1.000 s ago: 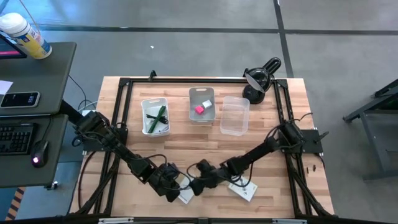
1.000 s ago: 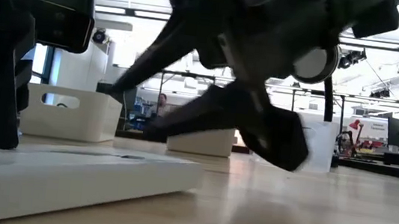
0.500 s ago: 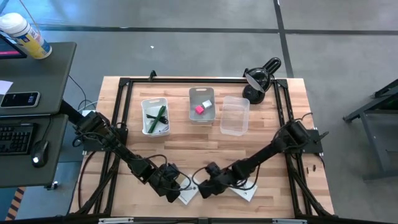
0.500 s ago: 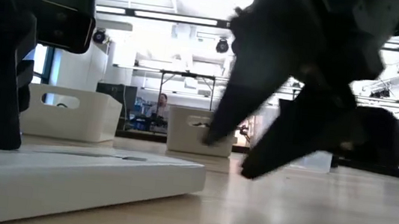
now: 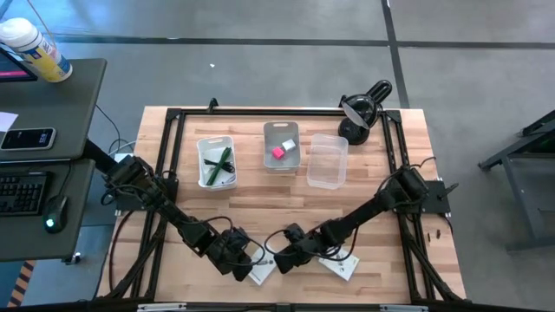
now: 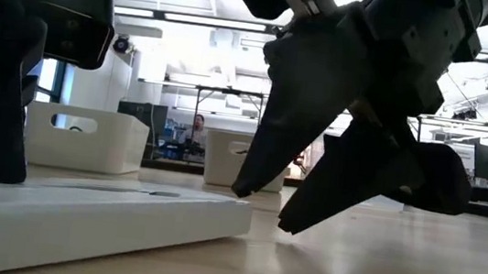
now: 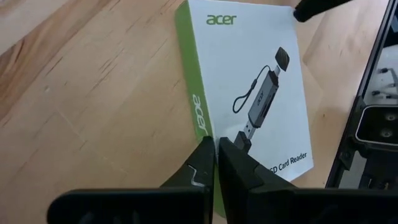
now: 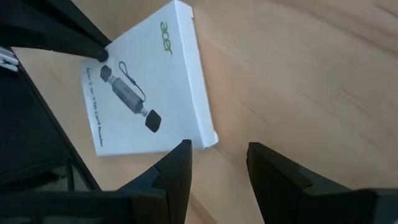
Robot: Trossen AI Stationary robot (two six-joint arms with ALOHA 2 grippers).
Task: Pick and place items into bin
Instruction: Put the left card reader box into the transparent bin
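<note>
A white acer card-reader box (image 7: 255, 81) with a green side lies flat on the table near its near edge (image 5: 260, 274). My left gripper (image 7: 216, 146) is shut, with its tips down on this box (image 6: 97, 217). My right gripper (image 8: 217, 152) is open and hovers low just right of the box (image 8: 143, 102), fingers pointing down toward its corner (image 6: 262, 208). A second white box (image 5: 340, 264) lies farther right. The pink block (image 5: 277, 152) and white cube (image 5: 290, 146) sit in the middle bin, the green pen (image 5: 222, 159) in the left bin. My left gripper presses its shut fingertips (image 7: 205, 155) on the box's top face beside the green long edge (image 7: 198, 118), near the end with the printed line. The fingers come from above, slanting down. The box lies flat on the table.
Three bins stand in a row toward the far side: a white one (image 5: 216, 162), a grey one (image 5: 281, 130) and a clear one (image 5: 327, 165). A black desk lamp (image 5: 362, 108) stands at the far right corner. A black frame (image 5: 173, 117) runs around the tabletop.
My right gripper has turned and tipped its fingers downward, shifting slightly to the right, away from the box under my left gripper. The box has stayed in place.
</note>
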